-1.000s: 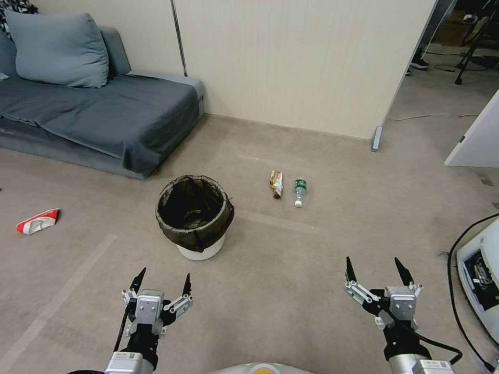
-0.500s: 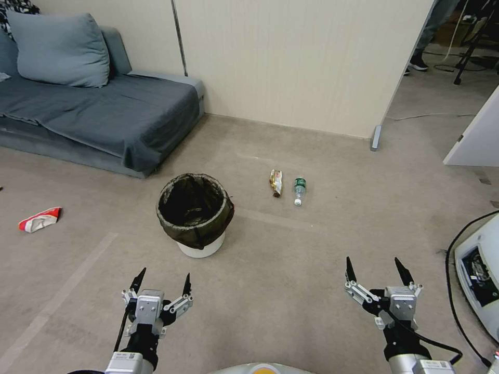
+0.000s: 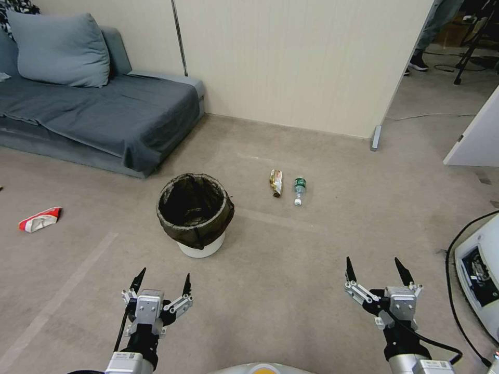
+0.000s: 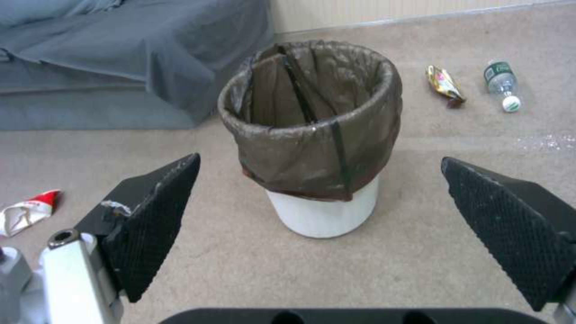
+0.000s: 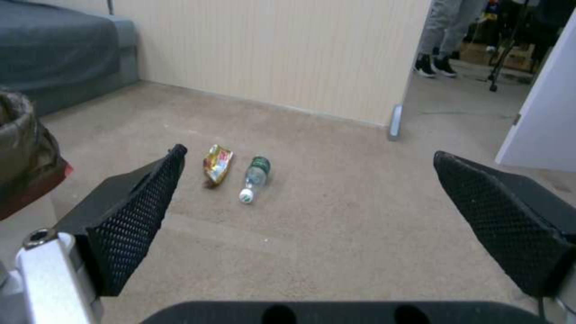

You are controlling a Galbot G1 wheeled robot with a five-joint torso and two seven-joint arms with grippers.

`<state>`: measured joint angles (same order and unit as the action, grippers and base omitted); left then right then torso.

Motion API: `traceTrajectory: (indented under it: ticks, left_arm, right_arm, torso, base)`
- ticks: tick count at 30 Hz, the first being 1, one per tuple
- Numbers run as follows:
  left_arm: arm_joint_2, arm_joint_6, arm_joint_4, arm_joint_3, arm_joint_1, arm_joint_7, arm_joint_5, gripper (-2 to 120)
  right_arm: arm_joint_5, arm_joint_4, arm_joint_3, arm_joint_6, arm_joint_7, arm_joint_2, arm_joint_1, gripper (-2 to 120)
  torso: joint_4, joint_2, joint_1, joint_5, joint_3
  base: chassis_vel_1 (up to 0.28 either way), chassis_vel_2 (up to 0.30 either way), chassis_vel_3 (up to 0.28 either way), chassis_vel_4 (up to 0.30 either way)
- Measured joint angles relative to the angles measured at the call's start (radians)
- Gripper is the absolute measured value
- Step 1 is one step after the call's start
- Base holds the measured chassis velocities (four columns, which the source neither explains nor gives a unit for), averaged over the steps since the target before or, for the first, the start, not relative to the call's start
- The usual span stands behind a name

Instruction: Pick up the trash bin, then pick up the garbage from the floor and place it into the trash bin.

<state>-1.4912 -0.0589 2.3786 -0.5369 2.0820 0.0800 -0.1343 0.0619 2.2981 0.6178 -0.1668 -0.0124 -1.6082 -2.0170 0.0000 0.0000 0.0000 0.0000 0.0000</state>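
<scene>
The trash bin (image 3: pixel 195 213) (image 4: pixel 318 135) (image 5: pixel 24 153), a small white bucket with a dark bag folded over its rim, stands upright on the carpet ahead. Garbage lies on the floor: a yellow snack wrapper (image 3: pixel 276 183) (image 4: pixel 444 83) (image 5: pixel 217 164) and a clear bottle (image 3: pixel 299 191) (image 4: pixel 501 83) (image 5: pixel 255 177) to the bin's right, and a red-and-white packet (image 3: pixel 39 219) (image 4: pixel 27 211) far to its left. My left gripper (image 3: pixel 161 283) (image 4: pixel 321 227) hovers open, short of the bin. My right gripper (image 3: pixel 375 270) (image 5: pixel 306 229) is open too, held high over bare carpet.
A grey sofa (image 3: pixel 93 109) with a cushion stands at the back left against a beige wall (image 3: pixel 291 57). A doorway opens at the back right. A white device (image 3: pixel 481 272) with a black cable sits on the floor at the right edge.
The whole head picture shifted slightly about a second ago as the camera moved. Both arms and the floor items kept their places since.
</scene>
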Motion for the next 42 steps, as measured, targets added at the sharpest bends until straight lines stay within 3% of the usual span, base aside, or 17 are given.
traceTrajectory:
  ticks: [20,42]
  left_arm:
    - [0.0,0.0,0.0,0.0,0.0,0.0,0.0,100]
    - [0.0,0.0,0.0,0.0,0.0,0.0,0.0,100]
  right_arm:
    - [0.0,0.0,0.0,0.0,0.0,0.0,0.0,100]
    - [0.0,0.0,0.0,0.0,0.0,0.0,0.0,100]
  torso:
    - [0.0,0.0,0.0,0.0,0.0]
    - [0.0002,0.0,0.0,0.0003,0.0]
  base:
    - [-0.024,0.021,0.02,-0.022]
    - [-0.235,0.225,0.233,-0.235]
